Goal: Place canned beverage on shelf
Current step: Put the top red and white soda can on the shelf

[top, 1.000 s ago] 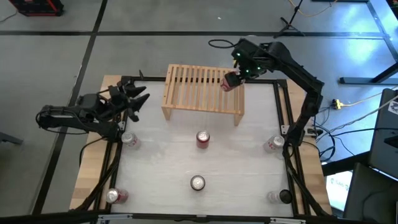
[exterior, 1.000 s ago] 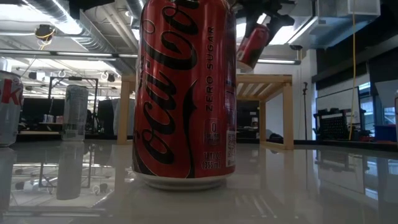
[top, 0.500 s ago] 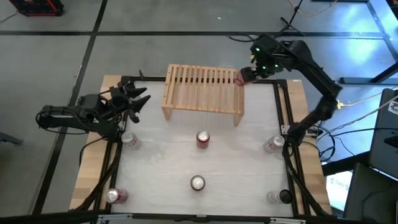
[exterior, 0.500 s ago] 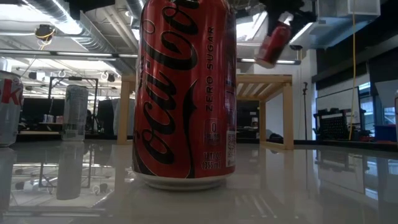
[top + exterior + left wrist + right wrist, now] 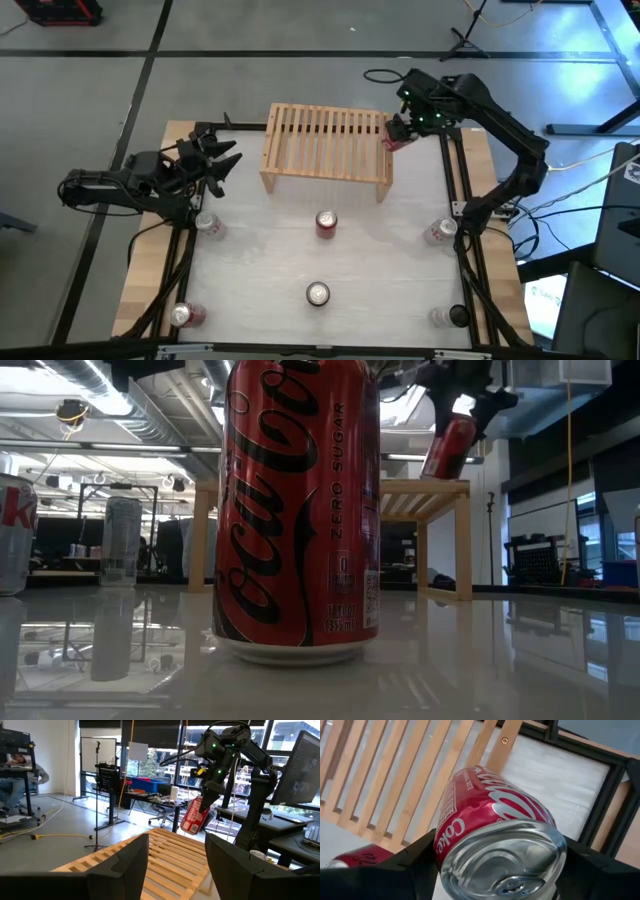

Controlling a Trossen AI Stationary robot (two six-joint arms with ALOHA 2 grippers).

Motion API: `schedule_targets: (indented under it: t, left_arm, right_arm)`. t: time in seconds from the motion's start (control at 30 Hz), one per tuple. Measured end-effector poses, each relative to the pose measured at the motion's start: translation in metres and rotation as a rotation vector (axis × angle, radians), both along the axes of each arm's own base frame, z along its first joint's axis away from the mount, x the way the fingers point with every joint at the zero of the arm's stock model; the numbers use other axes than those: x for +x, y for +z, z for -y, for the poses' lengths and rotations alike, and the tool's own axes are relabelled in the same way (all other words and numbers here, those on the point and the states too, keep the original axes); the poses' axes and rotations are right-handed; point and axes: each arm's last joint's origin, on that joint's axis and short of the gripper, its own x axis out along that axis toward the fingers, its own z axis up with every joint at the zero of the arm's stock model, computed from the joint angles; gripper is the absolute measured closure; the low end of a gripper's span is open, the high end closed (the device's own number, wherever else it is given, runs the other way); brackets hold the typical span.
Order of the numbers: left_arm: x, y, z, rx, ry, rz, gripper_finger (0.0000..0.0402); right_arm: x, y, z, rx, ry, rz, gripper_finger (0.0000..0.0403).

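Shelf (image 5: 326, 146) stands at the far middle of my tabletop (image 5: 380, 270), its slatted top bare. My right arm reaches over the shelf's right end, and its tool (image 5: 397, 133) is clamped on a red can (image 5: 393, 137), tilted and held in the air just above that end. My left arm waits at the tabletop's left edge, its tool (image 5: 222, 160) half open, holding nothing. Six more cans stand on the tabletop; the nearest to the shelf is a red one (image 5: 326, 223).
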Motion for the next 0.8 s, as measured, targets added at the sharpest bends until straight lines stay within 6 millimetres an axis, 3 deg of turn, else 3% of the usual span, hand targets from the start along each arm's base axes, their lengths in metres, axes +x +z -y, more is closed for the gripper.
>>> schedule_targets:
  t: [0.4,0.8]
  left_arm:
    - [0.0,0.0,0.0,-0.001,0.003,0.0,0.0212]
    - [0.0,0.0,0.0,-0.006,0.004,0.004,0.0212]
  right_arm:
    - [0.02,-0.013,0.009,0.006,0.044,-0.011,0.0113]
    - [0.022,-0.013,0.008,0.002,0.053,-0.01,0.0111]
